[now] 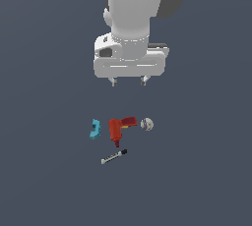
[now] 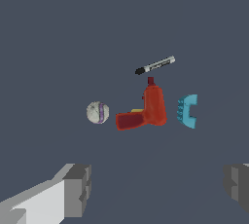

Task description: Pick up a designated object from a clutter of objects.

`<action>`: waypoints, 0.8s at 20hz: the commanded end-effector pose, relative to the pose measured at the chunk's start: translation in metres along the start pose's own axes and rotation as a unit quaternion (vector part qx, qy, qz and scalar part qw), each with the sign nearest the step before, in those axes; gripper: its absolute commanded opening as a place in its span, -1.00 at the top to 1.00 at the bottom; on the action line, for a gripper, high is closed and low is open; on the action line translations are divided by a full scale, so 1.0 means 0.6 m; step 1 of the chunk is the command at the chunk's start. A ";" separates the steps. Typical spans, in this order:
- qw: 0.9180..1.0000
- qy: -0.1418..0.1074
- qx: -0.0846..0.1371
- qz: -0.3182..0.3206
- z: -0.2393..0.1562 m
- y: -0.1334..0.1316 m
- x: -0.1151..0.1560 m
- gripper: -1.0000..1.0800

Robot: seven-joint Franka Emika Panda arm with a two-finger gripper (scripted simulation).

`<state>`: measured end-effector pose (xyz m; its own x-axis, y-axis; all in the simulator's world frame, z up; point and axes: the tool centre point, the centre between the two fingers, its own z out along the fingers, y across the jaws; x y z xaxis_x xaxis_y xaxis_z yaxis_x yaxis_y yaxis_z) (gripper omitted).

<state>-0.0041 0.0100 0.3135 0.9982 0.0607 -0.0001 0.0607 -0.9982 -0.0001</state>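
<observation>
The small whitish-grey ball (image 1: 146, 124) lies on the dark floor at the exterior view's right end of the clutter, beside the red power drill (image 1: 118, 129). The cyan curved piece (image 1: 94, 128) lies on the drill's other side, and the black-and-grey marker pen (image 1: 114, 156) lies nearer the camera. My gripper (image 1: 129, 81) hangs high above these items, open and empty, its two fingertips apart. In the wrist view the ball (image 2: 97, 112), drill (image 2: 146, 110), cyan piece (image 2: 188, 111) and marker (image 2: 155, 65) all show far below my fingers (image 2: 77, 189).
Dark grey floor (image 1: 49, 181) surrounds the small group of items on all sides. The white arm body (image 1: 133, 18) fills the upper middle of the exterior view.
</observation>
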 end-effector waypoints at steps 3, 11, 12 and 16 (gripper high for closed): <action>1.000 0.000 0.000 0.000 -0.001 0.003 0.000 -0.92; 1.000 0.005 -0.007 0.009 -0.019 0.041 0.001 -0.92; 1.000 0.005 -0.007 0.010 -0.020 0.043 0.001 -0.92; 1.000 0.005 -0.007 0.006 -0.017 0.040 0.001 -0.92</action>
<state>-0.0021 -0.0144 0.3245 0.9990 0.0444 0.0107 0.0442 -0.9989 0.0128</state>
